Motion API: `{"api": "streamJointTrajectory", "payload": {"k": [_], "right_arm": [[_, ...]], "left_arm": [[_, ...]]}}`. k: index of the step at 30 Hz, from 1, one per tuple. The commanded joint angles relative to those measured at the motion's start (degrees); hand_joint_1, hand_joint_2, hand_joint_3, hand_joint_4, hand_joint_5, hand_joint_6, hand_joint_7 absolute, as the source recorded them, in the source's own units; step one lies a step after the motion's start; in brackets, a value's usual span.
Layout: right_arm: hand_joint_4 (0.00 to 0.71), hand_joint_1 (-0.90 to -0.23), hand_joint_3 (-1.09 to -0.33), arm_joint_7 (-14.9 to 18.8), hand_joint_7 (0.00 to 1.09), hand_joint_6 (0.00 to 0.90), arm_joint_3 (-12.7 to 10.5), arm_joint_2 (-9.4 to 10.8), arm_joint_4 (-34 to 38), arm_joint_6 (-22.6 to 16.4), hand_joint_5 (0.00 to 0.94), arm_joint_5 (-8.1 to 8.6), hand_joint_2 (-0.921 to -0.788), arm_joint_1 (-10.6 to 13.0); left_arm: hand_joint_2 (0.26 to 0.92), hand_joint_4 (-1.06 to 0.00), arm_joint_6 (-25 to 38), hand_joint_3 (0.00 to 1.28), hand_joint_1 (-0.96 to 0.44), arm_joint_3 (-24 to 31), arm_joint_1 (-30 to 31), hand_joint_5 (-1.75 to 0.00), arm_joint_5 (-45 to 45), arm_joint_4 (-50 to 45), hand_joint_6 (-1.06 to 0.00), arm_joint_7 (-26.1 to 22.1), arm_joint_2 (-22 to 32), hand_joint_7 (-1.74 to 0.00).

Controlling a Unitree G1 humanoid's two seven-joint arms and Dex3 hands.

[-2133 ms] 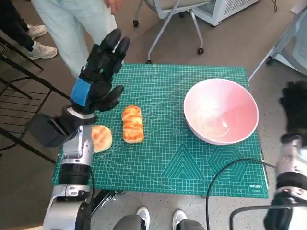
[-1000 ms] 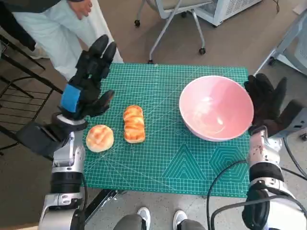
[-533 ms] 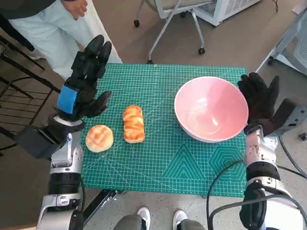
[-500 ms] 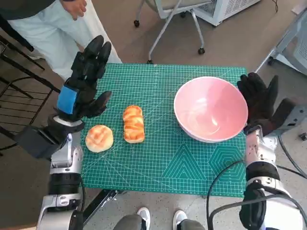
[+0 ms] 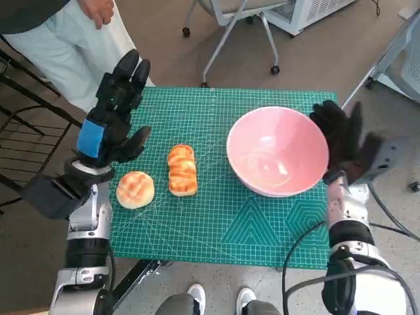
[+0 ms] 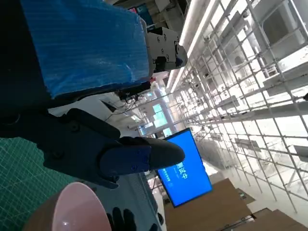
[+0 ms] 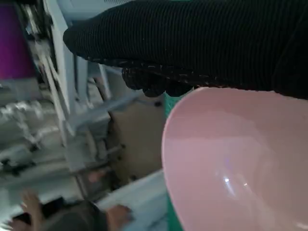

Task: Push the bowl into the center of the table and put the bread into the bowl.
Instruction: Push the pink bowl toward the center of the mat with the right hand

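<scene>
— What is the head view showing?

— A pink bowl point(image 5: 277, 151) is sitting on the green cutting mat point(image 5: 223, 216), a glossy, deep, smooth-walled thing with a highlight inside. The right hand point(image 5: 341, 139) in its knitted glove is lying against the bowl's far-right rim, fingers spread flat and holding nothing. To the left of the bowl, apart from it, a long ridged loaf point(image 5: 182, 170) is lying golden-brown on the mat, and a round bun point(image 5: 135, 189) is resting further from the bowl, near the mat's edge.

— And the left hand?

— The left hand point(image 5: 113, 116) is hovering above the mat's left edge, beyond the bun from the bowl, fingers extended and apart, gripping nothing. A person in pale trousers point(image 5: 59, 46) is standing past that corner.

— What is the left wrist view giving?

— Blue tape and black fingers point(image 6: 130, 154) are stretching out empty; the bowl point(image 6: 72, 211) is peeking in as a pale pink curve (the gloved hand is just showing beside it).

— The right wrist view?

— The glove point(image 7: 202, 43) is running as a dark band, touching the bowl's rim as far as I can tell. The bowl point(image 7: 236, 163) is filling much of the picture, pink and shiny, with nothing inside.
</scene>
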Motion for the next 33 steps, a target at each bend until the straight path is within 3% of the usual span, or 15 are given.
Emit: {"api": "streamJointTrajectory", "payload": {"k": [1,11,19,33], "right_arm": [[0.099,-0.608,-0.734,0.5,0.02,0.212,0.6,1.0,0.7,0.9,0.016,-0.73,-0.921,0.3],[0.111,-0.630,-0.717,0.7,0.02,0.214,-0.2,3.6,0.7,1.1,0.014,0.64,-0.921,-0.6],[0.110,-0.628,-0.720,0.2,0.02,0.213,-0.4,5.1,0.7,1.4,0.008,0.47,-0.921,-1.4],[0.116,-0.612,-0.730,0.8,0.02,0.213,-0.7,5.1,0.7,2.4,0.007,0.61,-0.921,-3.1]], "left_arm": [[0.921,-0.09,-0.9,0.49,-0.76,0.3,0.7,0.00,0.6,0.1,0.00,0.4,0.5,-0.23],[0.921,-0.08,-0.6,0.50,-0.76,0.0,0.7,0.00,0.7,-0.1,0.00,0.8,0.5,-0.23],[0.921,-0.08,-0.7,0.50,-0.76,0.0,0.7,0.00,0.6,0.0,0.00,0.7,0.5,-0.23],[0.921,-0.08,-0.6,0.51,-0.76,0.0,0.4,0.00,0.4,1.1,0.00,0.6,0.3,-0.23]]}}
